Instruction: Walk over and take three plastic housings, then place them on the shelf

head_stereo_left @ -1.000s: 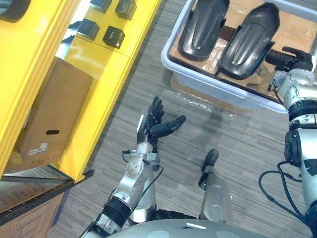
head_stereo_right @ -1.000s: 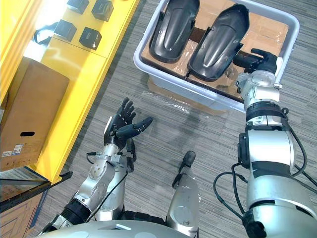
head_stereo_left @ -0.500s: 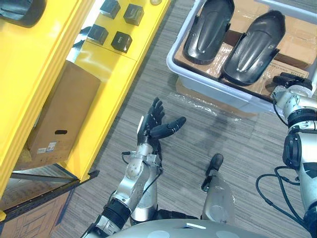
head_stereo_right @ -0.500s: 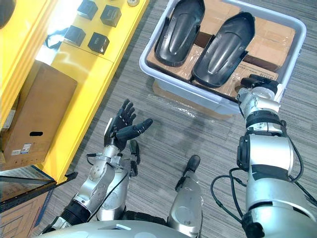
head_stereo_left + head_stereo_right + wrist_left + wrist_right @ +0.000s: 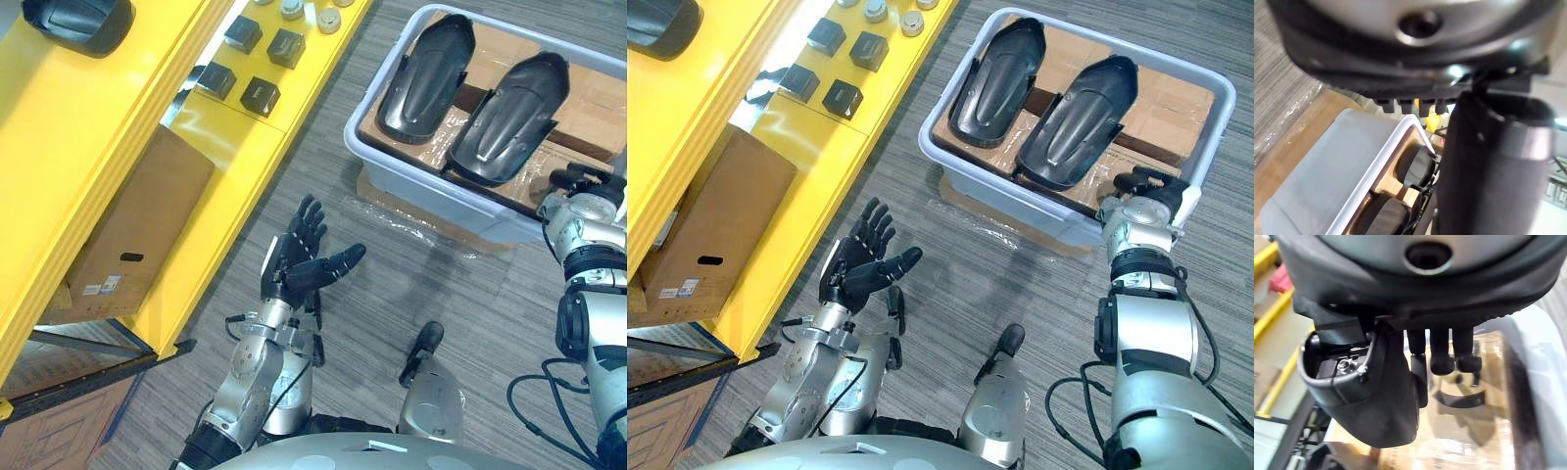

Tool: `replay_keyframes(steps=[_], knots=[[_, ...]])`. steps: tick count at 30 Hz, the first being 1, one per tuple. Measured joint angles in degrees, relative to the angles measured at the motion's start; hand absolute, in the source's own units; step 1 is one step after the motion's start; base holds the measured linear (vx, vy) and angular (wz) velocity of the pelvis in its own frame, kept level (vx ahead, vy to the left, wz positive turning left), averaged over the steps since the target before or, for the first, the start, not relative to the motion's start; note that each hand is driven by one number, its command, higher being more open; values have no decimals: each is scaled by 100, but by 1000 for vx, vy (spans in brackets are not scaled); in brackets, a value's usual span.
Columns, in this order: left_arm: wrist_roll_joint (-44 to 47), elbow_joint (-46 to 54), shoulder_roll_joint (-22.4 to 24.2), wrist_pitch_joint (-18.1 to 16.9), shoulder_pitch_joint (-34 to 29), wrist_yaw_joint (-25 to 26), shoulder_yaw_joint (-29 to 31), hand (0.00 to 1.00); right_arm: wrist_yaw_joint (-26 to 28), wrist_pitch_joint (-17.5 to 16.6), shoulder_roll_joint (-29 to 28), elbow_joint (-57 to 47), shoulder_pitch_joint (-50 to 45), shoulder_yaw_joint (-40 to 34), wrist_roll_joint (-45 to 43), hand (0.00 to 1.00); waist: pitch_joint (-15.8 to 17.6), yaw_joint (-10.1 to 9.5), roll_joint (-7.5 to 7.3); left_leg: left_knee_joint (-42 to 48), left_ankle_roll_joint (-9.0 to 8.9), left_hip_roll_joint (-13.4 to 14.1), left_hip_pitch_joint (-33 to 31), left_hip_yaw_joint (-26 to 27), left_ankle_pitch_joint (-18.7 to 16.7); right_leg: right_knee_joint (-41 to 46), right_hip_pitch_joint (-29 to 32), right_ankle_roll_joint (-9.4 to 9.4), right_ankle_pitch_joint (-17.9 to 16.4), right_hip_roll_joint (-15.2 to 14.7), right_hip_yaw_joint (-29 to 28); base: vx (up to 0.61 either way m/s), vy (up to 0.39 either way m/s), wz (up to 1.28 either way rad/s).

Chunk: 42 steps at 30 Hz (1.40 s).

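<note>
Grey carpeted floor (image 5: 392, 255) beside a yellow shelf (image 5: 186, 127) carrying small black boxes (image 5: 260, 95) and a cardboard box (image 5: 132, 235). A pale tub (image 5: 1014, 199) on the floor holds one black plastic housing (image 5: 997, 83) with a second housing (image 5: 1078, 122) side by side on cardboard. The left hand (image 5: 299, 259) is raised over the floor, palm up and fingers spread apart, empty. The right hand (image 5: 1146, 183) reaches over the tub's near right corner, fingers curled in, grasping nothing.
</note>
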<state>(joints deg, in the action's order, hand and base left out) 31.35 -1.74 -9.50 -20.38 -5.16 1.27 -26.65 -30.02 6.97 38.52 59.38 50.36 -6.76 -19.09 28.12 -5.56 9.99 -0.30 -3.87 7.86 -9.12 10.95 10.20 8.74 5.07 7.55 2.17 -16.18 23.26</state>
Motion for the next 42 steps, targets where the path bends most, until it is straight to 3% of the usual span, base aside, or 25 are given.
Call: replay_keyframes(steps=[6,9,12,20,26,33,34,42], knots=[[-27,-8,1,0,9,49,-239,100,-812,-916,-56,-1287,63,136,987,100,1,33,-26,-148,-13,31,95,153,56,29,94,-5,4,30,-144,-9,-12,-10],[-27,-29,1,-2,14,189,-291,100,-967,-1142,-56,-1295,116,276,989,100,2,39,-27,-245,-20,24,120,163,104,31,125,-4,4,34,-160,6,-13,-3],[-26,-151,12,-72,33,253,-308,100,-935,-1124,-56,-1292,119,414,985,100,2,44,-26,-301,-21,16,60,161,171,48,217,-4,5,33,-168,0,0,0],[-25,-565,171,-112,83,466,-418,100,-664,-435,-54,-273,708,811,951,100,-1,-109,-21,-271,-22,17,-89,118,188,177,394,-24,-16,12,-165,-2,-7,1],[-20,-940,341,-332,337,527,-459,100,-508,-53,-9,373,1211,1103,939,100,-3,-253,-6,-22,-14,16,-496,7,188,388,729,-51,-42,-47,-134,-41,-24,6],[-21,-1071,458,-356,460,734,-453,100,-327,760,287,830,1363,1423,920,100,19,-391,81,224,21,19,-855,-161,139,421,883,-53,-36,-65,-13,-44,-30,9],[-21,-1118,464,-360,487,753,-446,100,-228,872,288,860,1362,1435,918,0,18,-396,95,229,21,20,-868,-161,138,417,892,-53,-35,-64,-13,-23,-44,2],[-21,-1182,516,-366,578,885,-414,100,393,1514,853,1145,1568,1638,965,0,14,-483,129,425,5,64,-1093,-201,71,388,1002,-57,-21,-28,10,2,-43,0]])
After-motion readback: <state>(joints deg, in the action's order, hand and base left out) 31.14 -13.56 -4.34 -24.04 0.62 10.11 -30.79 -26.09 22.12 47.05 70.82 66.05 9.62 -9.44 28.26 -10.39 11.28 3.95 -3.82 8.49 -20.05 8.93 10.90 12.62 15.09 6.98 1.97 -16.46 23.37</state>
